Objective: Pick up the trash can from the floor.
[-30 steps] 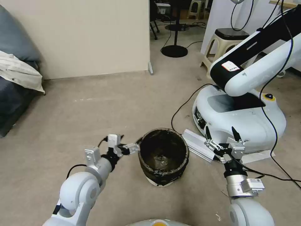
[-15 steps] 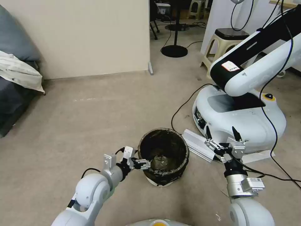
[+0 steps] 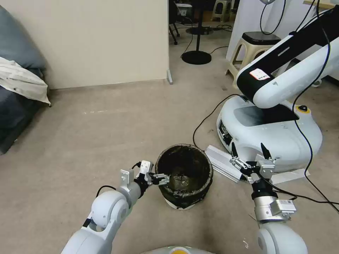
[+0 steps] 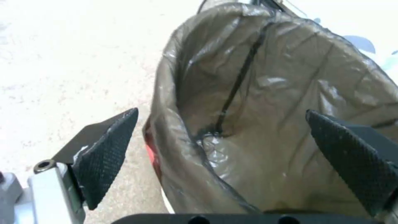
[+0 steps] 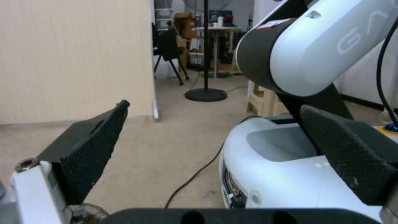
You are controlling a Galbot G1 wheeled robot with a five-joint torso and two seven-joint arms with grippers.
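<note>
The trash can [image 3: 184,174] stands upright on the floor [image 3: 106,134], a small round bin lined with a crinkled dark bag [image 4: 248,102]. My left gripper [image 3: 160,177] is open at its near-left rim. In the left wrist view the left gripper [image 4: 220,112] straddles the bag-covered rim, one finger [image 4: 105,152] outside over the floor, the other finger [image 4: 352,158] inside the can. My right gripper [image 3: 250,158] hangs open and empty to the right of the can, clear of it, and the right gripper [image 5: 214,105] faces the room.
A large white robot base [image 3: 268,134] with its arm stands close on the right. A black cable [image 3: 208,120] and an aluminium rail [image 3: 222,162] lie beside the can. A beige partition [image 3: 106,42] and a dark sofa [image 3: 14,106] bound the far and left sides.
My left arm swung in from beside the can's left wall to its near-left rim, and its open fingers now straddle the rim. The right arm and the can stayed put.
</note>
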